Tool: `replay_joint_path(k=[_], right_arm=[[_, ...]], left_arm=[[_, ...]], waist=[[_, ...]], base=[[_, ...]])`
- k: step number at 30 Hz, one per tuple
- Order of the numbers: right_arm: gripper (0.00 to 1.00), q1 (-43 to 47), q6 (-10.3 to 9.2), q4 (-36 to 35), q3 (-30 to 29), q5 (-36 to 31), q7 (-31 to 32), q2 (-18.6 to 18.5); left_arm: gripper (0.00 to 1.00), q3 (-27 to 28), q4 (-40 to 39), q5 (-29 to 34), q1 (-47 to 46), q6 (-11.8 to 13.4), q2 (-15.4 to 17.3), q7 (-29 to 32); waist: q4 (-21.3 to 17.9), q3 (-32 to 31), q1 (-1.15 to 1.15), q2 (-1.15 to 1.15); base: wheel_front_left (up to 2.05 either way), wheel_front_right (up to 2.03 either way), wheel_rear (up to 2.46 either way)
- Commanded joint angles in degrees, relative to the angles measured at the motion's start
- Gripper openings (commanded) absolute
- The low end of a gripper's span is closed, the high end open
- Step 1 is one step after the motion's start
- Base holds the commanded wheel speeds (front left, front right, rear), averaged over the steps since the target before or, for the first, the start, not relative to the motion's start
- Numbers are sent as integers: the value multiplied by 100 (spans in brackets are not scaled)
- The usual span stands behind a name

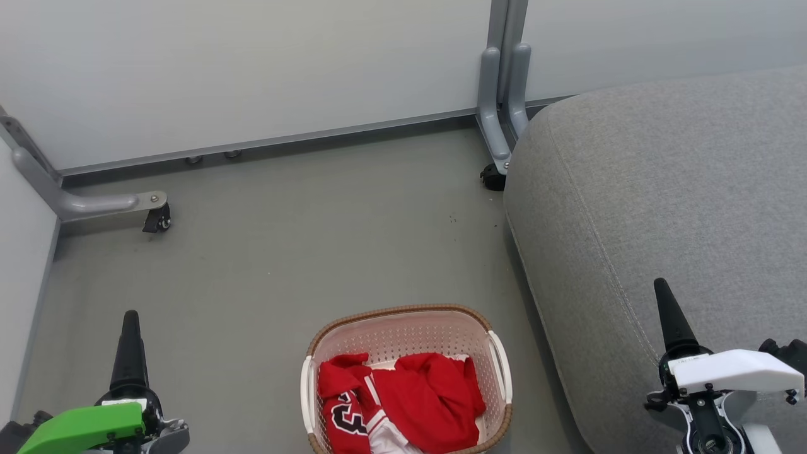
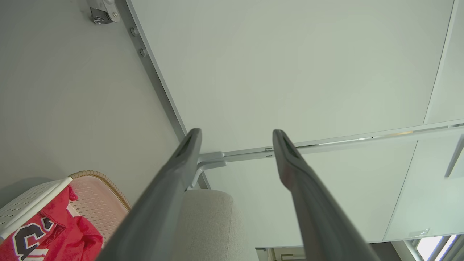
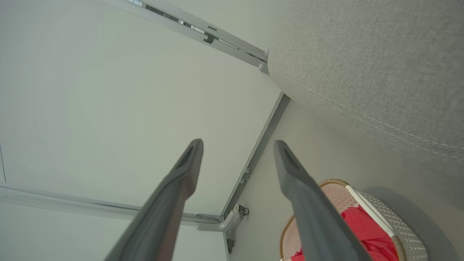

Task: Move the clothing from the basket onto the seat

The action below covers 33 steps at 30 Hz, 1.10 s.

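Observation:
The red clothing [image 1: 403,400] lies crumpled inside the cream basket [image 1: 403,318], which stands on the floor at the bottom middle of the head view. The grey seat [image 1: 668,202] rises right beside the basket on its right. My left gripper [image 1: 130,343] hangs at the lower left, well left of the basket. My right gripper [image 1: 671,321] hovers over the seat's near part. In the left wrist view my left gripper [image 2: 235,137] stands open and empty, with the clothing [image 2: 54,235] and basket [image 2: 105,181] at lower left. The right gripper [image 3: 237,148] is open too, with the basket [image 3: 337,183] and the clothing [image 3: 366,228] at lower right.
Pale partition walls [image 1: 252,69] close off the back and left, standing on grey metal feet with casters [image 1: 157,221], [image 1: 495,176]. Grey floor [image 1: 302,239] stretches between the walls, the basket and the seat.

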Motion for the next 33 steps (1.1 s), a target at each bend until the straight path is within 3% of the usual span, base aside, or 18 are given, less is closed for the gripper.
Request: replay_joint_path(k=[1, 8, 22, 33], right_arm=[[100, -130, 2, -177, 25, -390, -75, -37], [100, -144, 2, -505, 271, -1625, -226, -80], [100, -136, 3, -912, 657, -3429, -499, -193], [100, -77, 3, -1067, 775, -4476, -688, -170]], left_arm=[[100, 59, -140, 177, -51, -12, 32, -65], [100, 135, -435, 779, -26, -14, 37, -216], [100, -59, -936, 2342, 167, -15, 45, -488], [100, -633, -1197, 3854, 323, 276, 51, -677]], waist=[[0, -1, 0, 0], [17, -15, 0, 0], [90, -60, 0, 0], [115, -79, 0, 0]], base=[[0, 0, 0], [0, 0, 0], [0, 0, 0], [0, 0, 0]])
